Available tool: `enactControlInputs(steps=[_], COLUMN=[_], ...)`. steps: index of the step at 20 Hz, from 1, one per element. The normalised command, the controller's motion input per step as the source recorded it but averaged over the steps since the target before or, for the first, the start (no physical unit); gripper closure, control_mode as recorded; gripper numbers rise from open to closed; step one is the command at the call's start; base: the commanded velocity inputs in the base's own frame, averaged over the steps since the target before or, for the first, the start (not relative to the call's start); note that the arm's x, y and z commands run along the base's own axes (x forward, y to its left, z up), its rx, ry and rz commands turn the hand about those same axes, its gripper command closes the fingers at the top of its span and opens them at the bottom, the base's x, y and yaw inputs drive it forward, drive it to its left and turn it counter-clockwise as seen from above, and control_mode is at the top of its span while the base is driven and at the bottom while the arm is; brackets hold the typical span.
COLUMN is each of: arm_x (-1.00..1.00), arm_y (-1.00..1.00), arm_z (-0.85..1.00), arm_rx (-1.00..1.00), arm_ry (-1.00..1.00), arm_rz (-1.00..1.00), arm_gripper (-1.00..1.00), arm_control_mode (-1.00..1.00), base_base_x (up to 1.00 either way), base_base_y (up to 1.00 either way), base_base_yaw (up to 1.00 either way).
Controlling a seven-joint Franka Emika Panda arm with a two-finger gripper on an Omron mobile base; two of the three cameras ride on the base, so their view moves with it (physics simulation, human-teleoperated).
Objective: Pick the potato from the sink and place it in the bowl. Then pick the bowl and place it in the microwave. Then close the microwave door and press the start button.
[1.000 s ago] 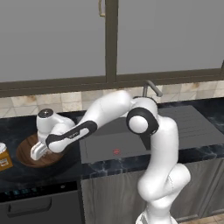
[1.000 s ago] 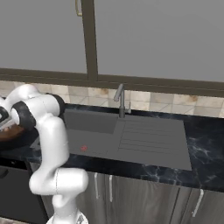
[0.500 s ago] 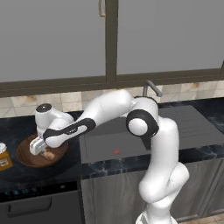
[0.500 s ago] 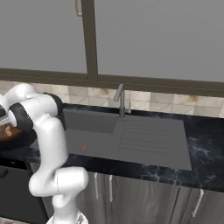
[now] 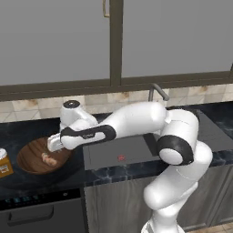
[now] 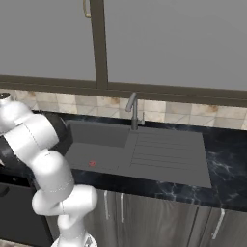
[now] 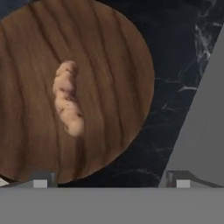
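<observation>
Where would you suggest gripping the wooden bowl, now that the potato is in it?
Probably the bowl's thin rim on the side nearest the sink, approached from above. The bowl is too wide to span, and the potato lies mid-bowl, off the rim.

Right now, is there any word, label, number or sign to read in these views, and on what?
None can be read.
The small jar left of the bowl has a light band, too blurred to read.
The red mark in the sink carries no letters.

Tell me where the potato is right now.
The potato lies inside the wooden bowl on the black counter, left of the sink, just below the open pincer.
</observation>
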Motion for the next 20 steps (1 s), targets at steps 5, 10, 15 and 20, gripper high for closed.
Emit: enactControlInputs(steps=[5, 10, 15, 20], arm_x=[0.06, 0.25, 0.26, 0.21], arm_y=[-0.37, 0.18, 0.25, 0.24], arm_z=[-0.26, -0.03, -0.01, -0.11], arm_rx=[0.13, 0.02, 0.01, 0.0], arm_ry=[0.1, 0.07, 0.04, 0.05], arm_rz=[-0.27, -0.15, -0.11, -0.1], arm_gripper=[-1.0, -1.0, -1.0, -1.0], arm_control_mode=[-1.0, -1.0, -1.0, -1.0], base_base_x=[0.0, 0.0, 0.0, 0.0], base_base_y=[0.0, 0.0, 0.0, 0.0], base_base_yaw=[0.0, 0.0, 0.0, 0.0])
